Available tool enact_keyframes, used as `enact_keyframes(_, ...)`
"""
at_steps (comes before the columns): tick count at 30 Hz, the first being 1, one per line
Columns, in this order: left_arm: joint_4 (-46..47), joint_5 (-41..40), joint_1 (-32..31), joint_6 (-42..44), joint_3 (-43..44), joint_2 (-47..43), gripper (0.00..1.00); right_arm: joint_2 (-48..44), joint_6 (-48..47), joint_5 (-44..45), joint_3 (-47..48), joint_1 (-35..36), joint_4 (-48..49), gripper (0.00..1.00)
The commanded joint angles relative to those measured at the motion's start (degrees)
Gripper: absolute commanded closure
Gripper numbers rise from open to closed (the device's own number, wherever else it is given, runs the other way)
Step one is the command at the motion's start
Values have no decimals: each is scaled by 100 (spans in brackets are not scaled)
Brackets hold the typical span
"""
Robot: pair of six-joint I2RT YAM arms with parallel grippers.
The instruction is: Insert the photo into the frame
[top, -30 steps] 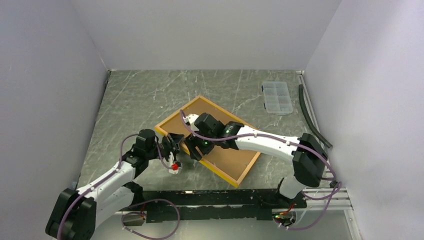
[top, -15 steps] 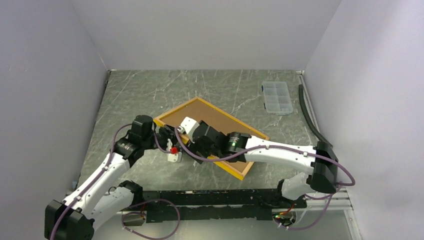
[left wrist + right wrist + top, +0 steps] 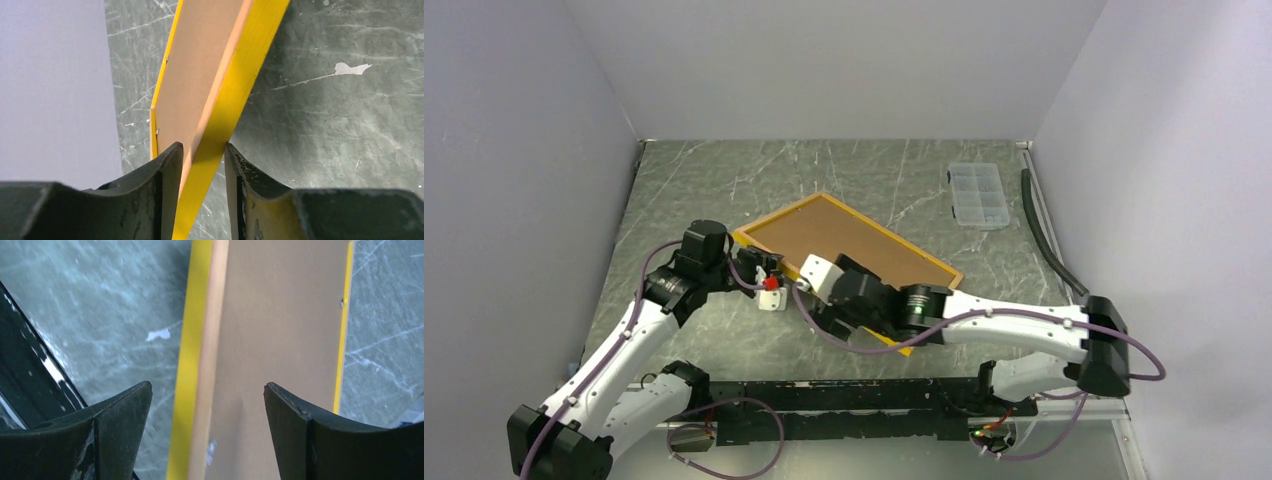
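The frame (image 3: pixel 854 242) is tilted back up, its near edge held above the table, brown board inside a thin yellow border. My left gripper (image 3: pixel 759 272) is shut on the frame's near long edge, by the left corner; in the left wrist view (image 3: pixel 202 155) the yellow rim (image 3: pixel 235 85) runs between the two fingers. My right gripper (image 3: pixel 824 308) is open over the frame's near long edge; in the right wrist view (image 3: pixel 207 390) the yellow rim and brown back (image 3: pixel 280 330) lie between the spread fingers without touching them. The photo is not in view.
A small clear compartment box (image 3: pixel 977 195) sits at the back right. A black hose (image 3: pixel 1046 235) runs along the right wall. A black rail (image 3: pixel 854 400) crosses the near edge by the arm bases. Grey walls close three sides.
The frame has turned a little, its long side now flatter across the view. My left gripper rose with its edge. My right gripper rose over the near edge.
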Motion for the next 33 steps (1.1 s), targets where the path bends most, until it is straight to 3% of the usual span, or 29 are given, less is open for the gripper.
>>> enact_keyframes(1,511,52,13,-337,243,-211,60,-892,-617,23,-679,49,434,13)
enact_keyframes(13,400,-217,13,-486,153,-390,66,-953,-639,173,-1007,313,-244,10)
enact_keyframes(16,64,-224,29,55,-122,-454,62,-649,-259,55,-1128,391,-132,0)
enact_keyframes(20,1,-302,105,355,-560,-440,54,-158,101,-348,-1386,390,428,1)
enact_keyframes(30,224,-39,487,493,-1178,-804,39,836,742,-1279,-1610,-88,1460,25)
enact_keyframes(33,331,-45,520,452,-1397,-864,38,829,875,-1631,-1714,-343,1610,43)
